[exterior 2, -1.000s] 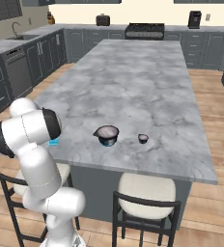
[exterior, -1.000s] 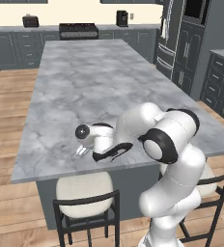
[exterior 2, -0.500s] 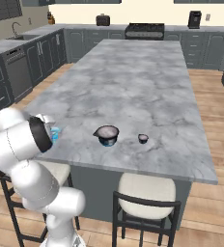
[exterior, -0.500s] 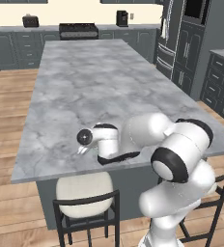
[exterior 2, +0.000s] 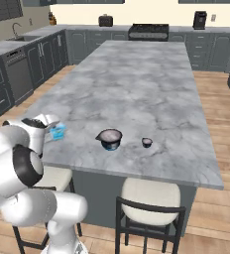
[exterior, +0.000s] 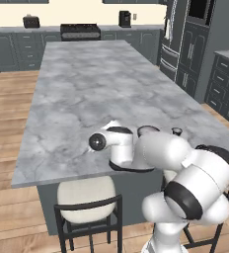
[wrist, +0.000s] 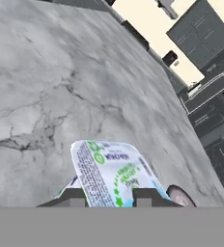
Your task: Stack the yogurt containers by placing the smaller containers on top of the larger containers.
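While the gripper clamps the light-blue pack, its base stays hidden

Arm now folded back over counter edge, holding light-blue pack.

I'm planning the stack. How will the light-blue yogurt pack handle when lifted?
The light-blue pack looks small and boxy, so probably light. Its flat sides sit between the tool fingertips, so rolling seems unlikely. The printed wrap may be slick.
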